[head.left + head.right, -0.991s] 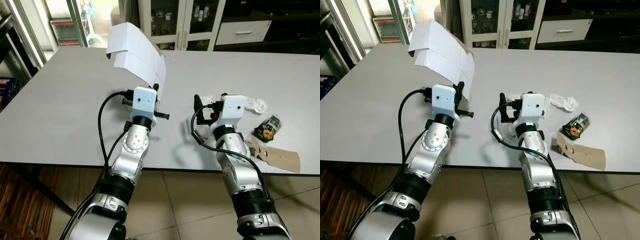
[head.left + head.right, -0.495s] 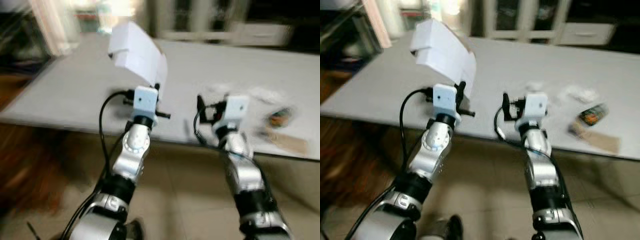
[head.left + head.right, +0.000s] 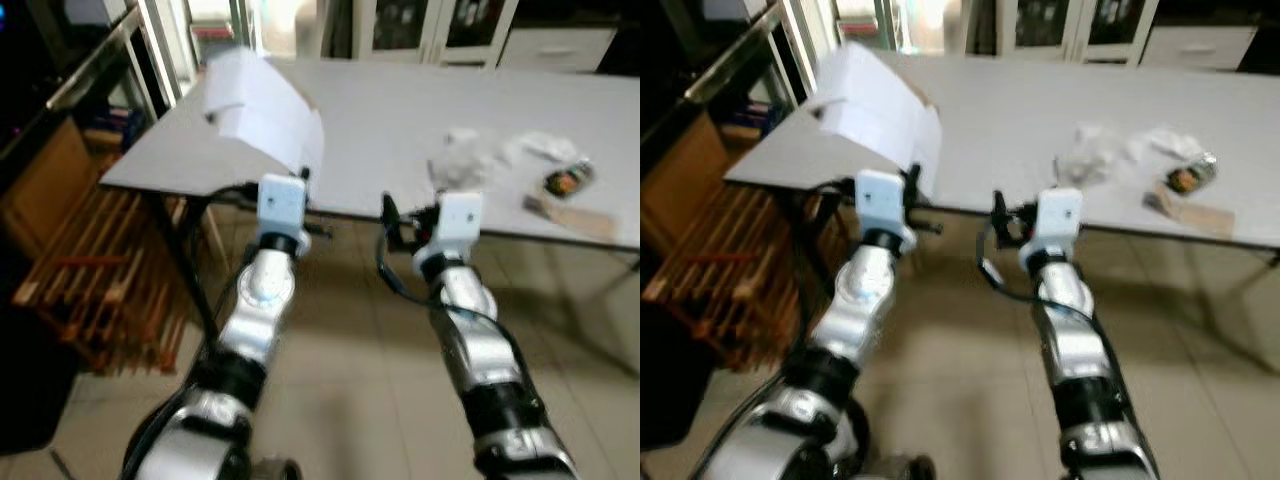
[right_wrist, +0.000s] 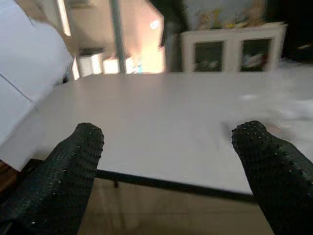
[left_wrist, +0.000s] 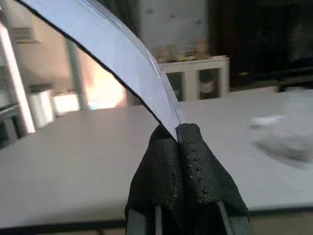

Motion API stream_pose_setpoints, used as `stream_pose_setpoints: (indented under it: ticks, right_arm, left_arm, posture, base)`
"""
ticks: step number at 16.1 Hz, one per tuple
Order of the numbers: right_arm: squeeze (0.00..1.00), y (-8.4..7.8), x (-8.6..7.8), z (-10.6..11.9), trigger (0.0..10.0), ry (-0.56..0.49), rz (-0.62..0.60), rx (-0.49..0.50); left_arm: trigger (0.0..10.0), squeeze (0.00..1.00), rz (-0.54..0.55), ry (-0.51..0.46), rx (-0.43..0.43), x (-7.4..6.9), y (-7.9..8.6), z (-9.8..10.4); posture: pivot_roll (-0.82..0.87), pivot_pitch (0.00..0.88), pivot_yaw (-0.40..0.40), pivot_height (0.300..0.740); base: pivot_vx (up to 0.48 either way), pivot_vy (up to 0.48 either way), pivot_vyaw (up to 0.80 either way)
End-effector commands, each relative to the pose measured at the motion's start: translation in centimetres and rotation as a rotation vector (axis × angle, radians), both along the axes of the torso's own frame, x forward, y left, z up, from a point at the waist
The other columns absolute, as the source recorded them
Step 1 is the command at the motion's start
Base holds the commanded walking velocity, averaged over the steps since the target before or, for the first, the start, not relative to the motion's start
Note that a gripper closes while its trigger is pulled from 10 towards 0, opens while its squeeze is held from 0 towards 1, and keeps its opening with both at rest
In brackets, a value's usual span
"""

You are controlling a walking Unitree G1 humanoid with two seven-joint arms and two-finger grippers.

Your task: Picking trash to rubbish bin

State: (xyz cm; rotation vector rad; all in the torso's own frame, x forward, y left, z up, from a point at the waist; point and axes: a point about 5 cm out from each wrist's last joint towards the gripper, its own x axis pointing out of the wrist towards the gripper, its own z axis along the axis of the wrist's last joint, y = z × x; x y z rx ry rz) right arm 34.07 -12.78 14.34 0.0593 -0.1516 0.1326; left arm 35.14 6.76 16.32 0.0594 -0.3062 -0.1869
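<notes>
My left gripper (image 3: 303, 178) is shut on the lower edge of a large folded white sheet of paper (image 3: 262, 115), which stands up above it near the table's left front corner. In the left wrist view the fingers (image 5: 188, 161) pinch the sheet (image 5: 117, 54) tightly. My right gripper (image 3: 392, 212) is open and holds nothing, level with the table's front edge; its fingertips (image 4: 73, 161) stand wide apart. On the grey table (image 3: 400, 110) lie a crumpled clear wrapper (image 3: 465, 160), a white tissue (image 3: 548, 146), a snack packet (image 3: 568, 180) and a brown cardboard scrap (image 3: 578, 217).
A wooden slatted rack (image 3: 85, 265) and dark shelving stand to the left of the table. White cabinets (image 3: 440, 20) line the back wall. Tiled floor (image 3: 350, 400) lies below both arms in front of the table.
The whole view has pulled back from the table and blurred, so the camera moved. Both arms now hang over the floor at the table's edge. The left gripper still holds the sheet.
</notes>
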Motion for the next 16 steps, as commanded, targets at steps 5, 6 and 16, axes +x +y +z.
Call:
stream_pose_setpoints:
  ticks: [5,6,16]
  right_arm:
    - [0.00,0.22,0.10,0.45,10.0,-0.012,0.008,0.000]
    - [0.00,0.23,0.10,0.45,10.0,-0.012,0.008,0.000]
    - [0.00,0.14,0.21,0.52,10.0,-0.010,0.007,-0.011]
  left_arm:
    - [10.0,0.00,-0.007,-0.017,0.011,0.08,-0.05,0.50]
    - [10.0,0.00,-0.007,-0.017,0.011,0.09,-0.05,0.50]
    - [10.0,0.00,-0.007,-0.009,0.023,0.25,-0.03,0.44]
  posture:
    - [-0.06,0.026,0.015,0.740]
    - [-0.06,0.027,0.015,0.740]
    - [-0.06,0.034,0.016,0.740]
  base:
    - [-0.272,0.000,0.00]
    - [-0.270,0.000,0.00]
    - [-0.212,0.000,0.00]
